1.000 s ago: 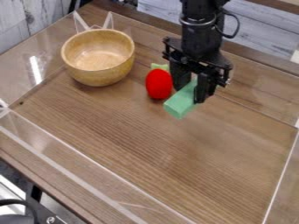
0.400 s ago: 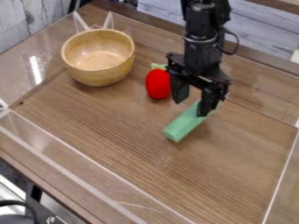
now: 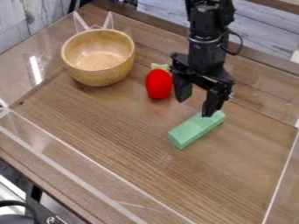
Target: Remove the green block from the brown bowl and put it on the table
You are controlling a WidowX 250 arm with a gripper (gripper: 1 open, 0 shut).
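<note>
Mint green block (image 3: pixel 197 129) is lying flat on the wood-grain table (image 3: pixel 117 131), nearer my camera than the gripper (image 3: pixel 191 106), out of the bowl, set at a slant with its far end to the right. I've got the gripper just beyond it, black fingers spread apart, nothing between them that I can see; whether a tip still grazes the block, I can't tell. Red strawberry-like toy (image 3: pixel 159 84) sits left of the gripper, near it, bit of green at its far end. Farther off, on the left, tan wooden bowl (image 3: pixel 98 56), upright, on the table.
</note>
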